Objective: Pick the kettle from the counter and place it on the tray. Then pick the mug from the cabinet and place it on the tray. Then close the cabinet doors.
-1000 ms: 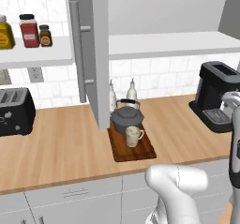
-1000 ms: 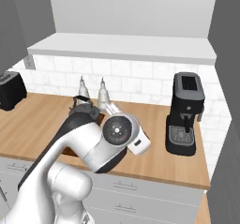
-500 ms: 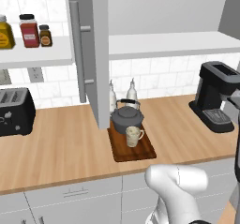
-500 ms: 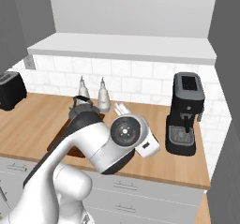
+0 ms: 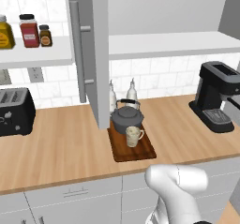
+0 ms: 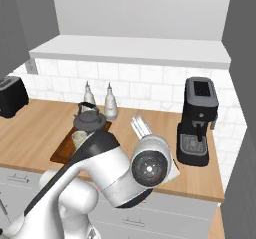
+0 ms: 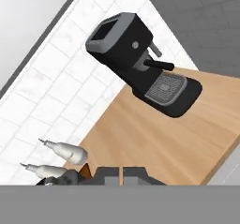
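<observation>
In your left base view, the tray (image 5: pixel 131 149) lies on the counter (image 5: pixel 61 143) with its long axis running near to far. The kettle (image 5: pixel 126 117) sits on the tray's far half, its arched handle up; you cannot make out which way the spout points. The mug (image 5: pixel 133 136) stands upright just in front of the kettle, on the near half, its handle turned right. Two white bottles (image 5: pixel 132 91) stand behind the kettle by the tiled wall. The left door (image 5: pixel 99 54) of the cabinet (image 5: pixel 168 44) stands swung out toward you, edge-on, its bar handle vertical on its left face. A toaster (image 5: pixel 15 111) is far left, and a coffee machine (image 5: pixel 215 96) far right. Jars (image 5: pixel 29 30) stand on the white shelf at upper left.

In your right base view, the arm covers much of the near counter. The tray (image 6: pixel 64 146) shows left of it, with the kettle (image 6: pixel 89 120) on the far end and the mug (image 6: pixel 79 139) partly hidden beside the arm. The bottles (image 6: pixel 110 102) stand behind, the coffee machine (image 6: pixel 198 121) to the right.

In your hand view, the gripper (image 7: pixel 122 175) has its two tips pressed together with nothing between them. The coffee machine (image 7: pixel 140 63) lies ahead on the counter, the bottles (image 7: pixel 68 150) low to the left.
</observation>
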You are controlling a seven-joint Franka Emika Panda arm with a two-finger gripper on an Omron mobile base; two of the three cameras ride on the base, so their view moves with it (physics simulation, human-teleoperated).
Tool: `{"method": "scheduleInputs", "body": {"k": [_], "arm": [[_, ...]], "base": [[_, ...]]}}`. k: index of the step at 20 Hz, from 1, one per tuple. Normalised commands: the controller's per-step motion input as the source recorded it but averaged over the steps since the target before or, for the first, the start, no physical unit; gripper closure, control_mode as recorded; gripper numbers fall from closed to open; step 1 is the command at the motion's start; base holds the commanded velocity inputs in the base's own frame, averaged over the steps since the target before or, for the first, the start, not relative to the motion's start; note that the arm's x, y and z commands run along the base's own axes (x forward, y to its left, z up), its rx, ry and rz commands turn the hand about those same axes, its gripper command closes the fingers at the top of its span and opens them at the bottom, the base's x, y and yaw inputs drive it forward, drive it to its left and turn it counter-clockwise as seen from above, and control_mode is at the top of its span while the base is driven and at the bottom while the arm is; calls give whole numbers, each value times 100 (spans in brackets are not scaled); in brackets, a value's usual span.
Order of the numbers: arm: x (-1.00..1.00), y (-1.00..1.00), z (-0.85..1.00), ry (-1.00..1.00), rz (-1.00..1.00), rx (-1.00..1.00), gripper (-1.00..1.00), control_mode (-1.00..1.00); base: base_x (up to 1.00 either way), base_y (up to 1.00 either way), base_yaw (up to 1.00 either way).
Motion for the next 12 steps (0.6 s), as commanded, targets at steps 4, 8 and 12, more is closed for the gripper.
{"method": "scheduleInputs", "body": {"k": [4, 8, 12], "arm": [[-47, -29, 50, -4, 0, 22, 100, -100], [-35, -31, 41, 0, 0, 16, 100, -100], [-18, -11, 2, 0, 0, 2, 100, -100]], "base": [[0, 0, 0], [0, 0, 0], [0, 0, 0]]}}
